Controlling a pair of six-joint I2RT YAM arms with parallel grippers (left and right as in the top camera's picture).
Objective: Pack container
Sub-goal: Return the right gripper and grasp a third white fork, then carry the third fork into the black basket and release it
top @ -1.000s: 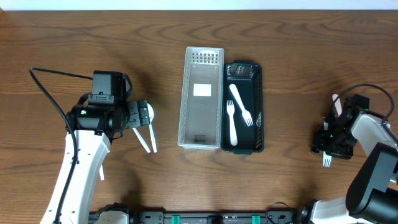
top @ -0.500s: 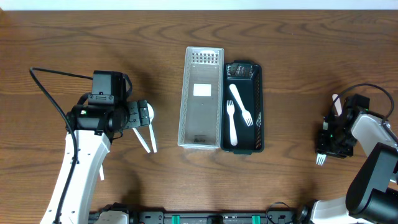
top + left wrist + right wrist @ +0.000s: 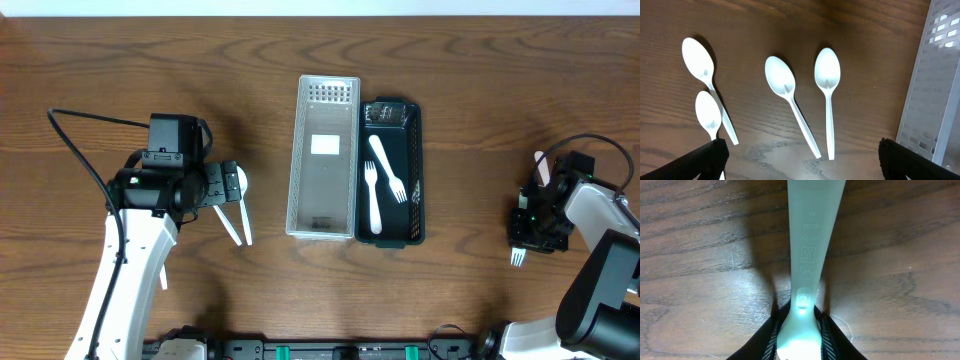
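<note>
The black container [image 3: 417,150] stands at table centre with two white plastic utensils [image 3: 385,172] lying in it. Far right, my right gripper [image 3: 533,228] [image 3: 800,316] is shut on a white fork [image 3: 812,230]. The fork's handle runs out ahead of the jaws over the wood, and its tines [image 3: 517,257] stick out below the gripper. My left gripper [image 3: 222,192] [image 3: 802,161] hangs open above several white spoons [image 3: 827,80] on the table and holds nothing.
A clear perforated tray [image 3: 325,160] [image 3: 935,75] lies against the black container's left side. The spoons [image 3: 238,222] lie left of centre, by my left gripper. A black cable [image 3: 80,130] loops off the left arm.
My right gripper has shut on the fork, and the fork's tines have shifted slightly to the left. The left arm and the spoons have not moved.
</note>
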